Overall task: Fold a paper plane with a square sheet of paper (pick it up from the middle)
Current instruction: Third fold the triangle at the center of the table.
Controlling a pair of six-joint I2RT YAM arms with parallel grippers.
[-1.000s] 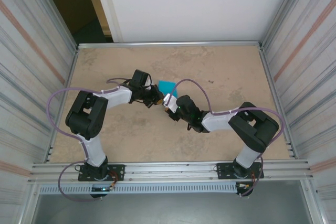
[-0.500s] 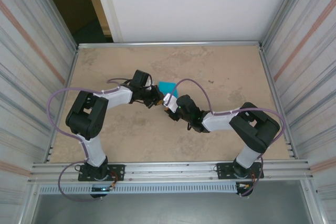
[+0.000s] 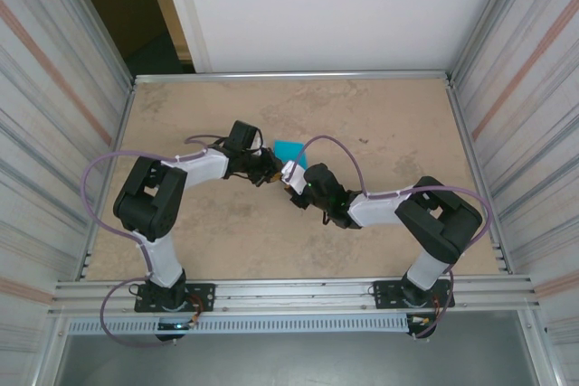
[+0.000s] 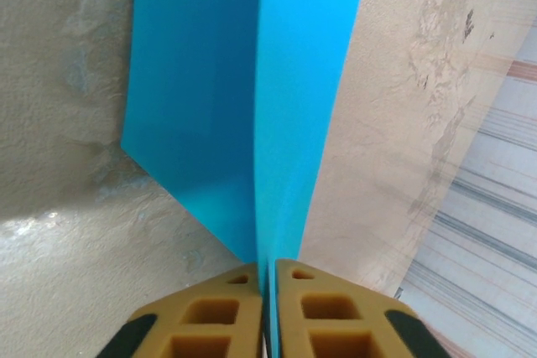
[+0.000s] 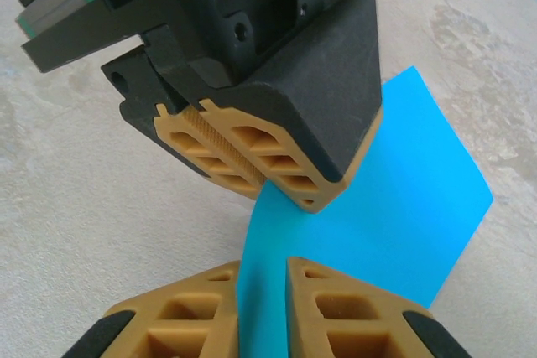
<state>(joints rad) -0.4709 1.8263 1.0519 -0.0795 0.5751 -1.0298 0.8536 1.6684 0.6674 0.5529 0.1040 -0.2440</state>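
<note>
Square sheet of paper (image 4: 252,98), folded along its middle, is pinched by left gripper (image 4: 268,291) as right gripper (image 5: 264,291) closes on it, likely setting the crease.

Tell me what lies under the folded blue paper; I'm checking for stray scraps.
Bare tan table shows beneath and around the blue paper pinched by the left gripper. Whatever sits directly below the sheet is covered.

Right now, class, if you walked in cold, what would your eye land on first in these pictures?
The bright turquoise sheet of paper stands out against the beige table, just beyond where the two arms meet mid-table. Both grippers work on it: the left gripper clamps along its crease, and the right gripper is closing on an edge directly below the left one's tan fingers.
</note>
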